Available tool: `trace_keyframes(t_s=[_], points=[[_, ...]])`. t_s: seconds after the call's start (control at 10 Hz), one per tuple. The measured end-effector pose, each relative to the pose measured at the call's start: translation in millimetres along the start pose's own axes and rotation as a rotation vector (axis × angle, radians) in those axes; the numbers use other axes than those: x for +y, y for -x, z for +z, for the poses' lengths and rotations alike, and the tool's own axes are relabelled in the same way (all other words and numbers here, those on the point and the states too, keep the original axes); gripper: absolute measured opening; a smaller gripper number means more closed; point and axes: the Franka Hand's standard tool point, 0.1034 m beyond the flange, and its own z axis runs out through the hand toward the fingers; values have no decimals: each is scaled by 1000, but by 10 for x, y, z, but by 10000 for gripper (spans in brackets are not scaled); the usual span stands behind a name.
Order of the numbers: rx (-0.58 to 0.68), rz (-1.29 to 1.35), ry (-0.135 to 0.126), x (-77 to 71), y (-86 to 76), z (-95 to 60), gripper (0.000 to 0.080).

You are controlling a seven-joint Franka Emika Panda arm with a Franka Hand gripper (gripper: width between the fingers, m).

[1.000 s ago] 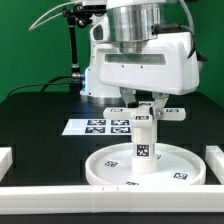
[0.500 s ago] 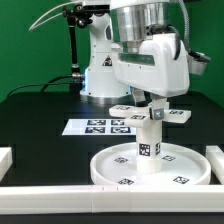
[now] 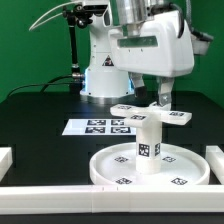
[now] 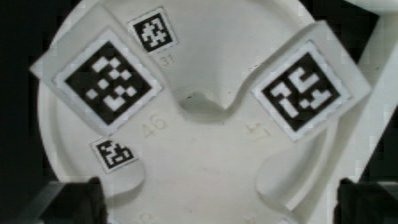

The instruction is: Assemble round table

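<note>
The large round disc (image 3: 112, 166) lies flat on the black table at the front. The short thick leg (image 3: 146, 148) stands upright at its centre. The cross-shaped base (image 3: 150, 114) sits on top of the leg. My gripper (image 3: 163, 100) hangs just above the middle of the cross base. In the wrist view the cross base (image 4: 205, 100) fills the picture with its tags facing me. My gripper (image 4: 222, 205) is open: the dark fingers (image 4: 80, 200) stand wide apart at either side of the cross's centre, with gaps showing.
The marker board (image 3: 98, 126) lies behind the disc. White border rails run along the front (image 3: 60, 200) and at both sides (image 3: 5, 158) (image 3: 215, 158). The arm's own pedestal (image 3: 100, 75) and a black stand (image 3: 72, 50) are at the back.
My gripper has risen and swung toward the exterior view's right, from low around the leg top to just above the cross base. The cross base, leg and disc have turned slightly together.
</note>
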Motion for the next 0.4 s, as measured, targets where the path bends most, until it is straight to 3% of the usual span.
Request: trace_keyframes(t_s=[0.4], points=[[0, -5, 4, 10, 0, 31, 649]])
